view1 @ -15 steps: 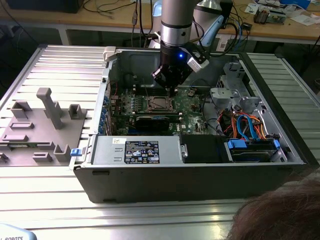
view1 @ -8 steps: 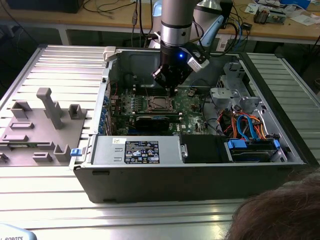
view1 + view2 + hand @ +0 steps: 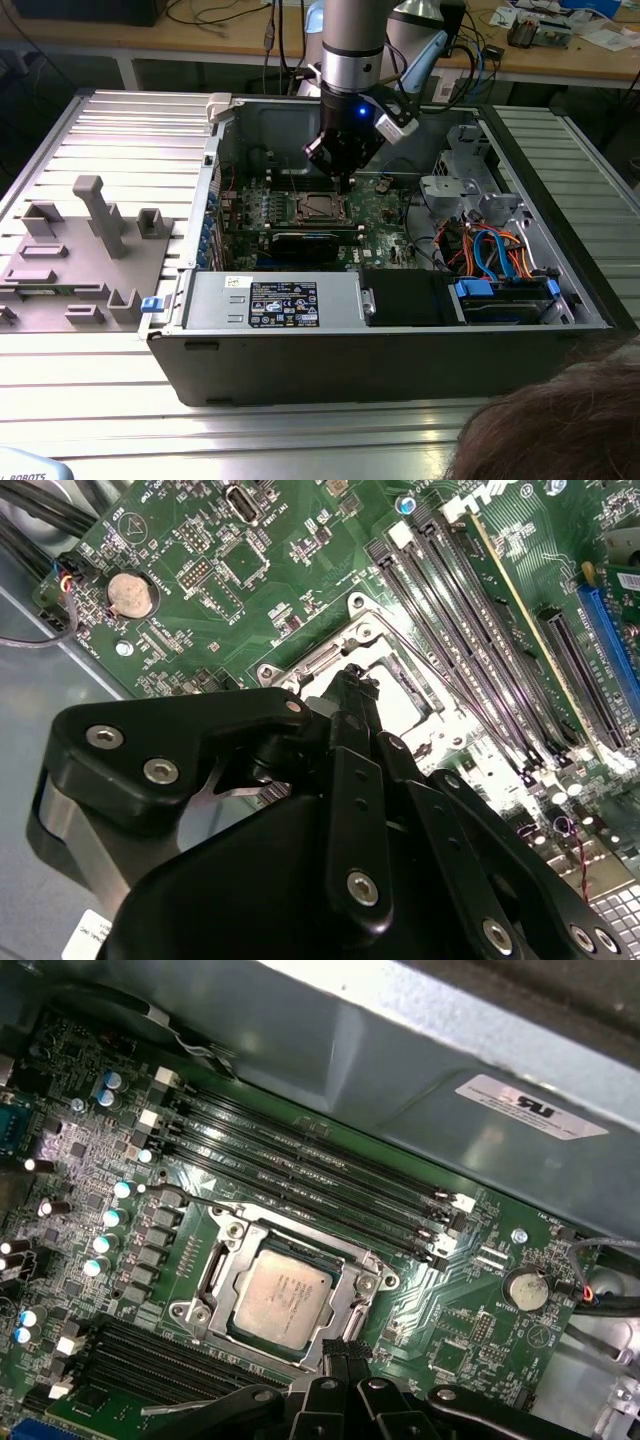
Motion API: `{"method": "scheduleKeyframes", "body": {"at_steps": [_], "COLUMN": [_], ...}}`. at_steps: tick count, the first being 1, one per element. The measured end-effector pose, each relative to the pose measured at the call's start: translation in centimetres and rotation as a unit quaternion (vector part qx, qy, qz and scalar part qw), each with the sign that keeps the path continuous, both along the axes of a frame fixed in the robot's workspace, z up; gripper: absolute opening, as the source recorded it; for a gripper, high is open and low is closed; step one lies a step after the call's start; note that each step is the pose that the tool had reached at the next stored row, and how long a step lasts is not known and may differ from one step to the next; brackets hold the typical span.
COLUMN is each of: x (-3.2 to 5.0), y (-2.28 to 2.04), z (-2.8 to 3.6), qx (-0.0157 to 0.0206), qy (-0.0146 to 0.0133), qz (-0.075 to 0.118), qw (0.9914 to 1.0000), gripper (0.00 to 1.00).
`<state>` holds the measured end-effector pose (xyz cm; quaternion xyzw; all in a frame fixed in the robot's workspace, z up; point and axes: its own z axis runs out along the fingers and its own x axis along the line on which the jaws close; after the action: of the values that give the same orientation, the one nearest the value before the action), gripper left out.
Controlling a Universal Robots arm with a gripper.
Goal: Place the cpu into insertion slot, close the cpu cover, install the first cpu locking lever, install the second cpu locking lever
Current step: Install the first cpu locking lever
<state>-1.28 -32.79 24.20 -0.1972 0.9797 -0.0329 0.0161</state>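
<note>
Hovering pincer (image 3: 345,1352) beside seated cpu (image 3: 282,1295), cpu cover (image 3: 345,1252) closed

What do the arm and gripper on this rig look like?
The arm is a silver-grey metal cylinder with a darker band, ending in a black wrist with a small blue light. The gripper is matte black, built of flat linkage bars joined by round silver bolts. A white bracket and pale blue part sit beside the wrist.
</note>
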Motion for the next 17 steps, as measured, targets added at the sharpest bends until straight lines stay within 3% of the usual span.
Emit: {"method": "scheduleKeyframes", "body": {"at_steps": [17], "x": [0.0], "y": [0.0], "z": [0.0], "qx": [0.0], "qy": [0.0], "qz": [0.011], "qw": [0.99994], "gripper": [0.11]}}
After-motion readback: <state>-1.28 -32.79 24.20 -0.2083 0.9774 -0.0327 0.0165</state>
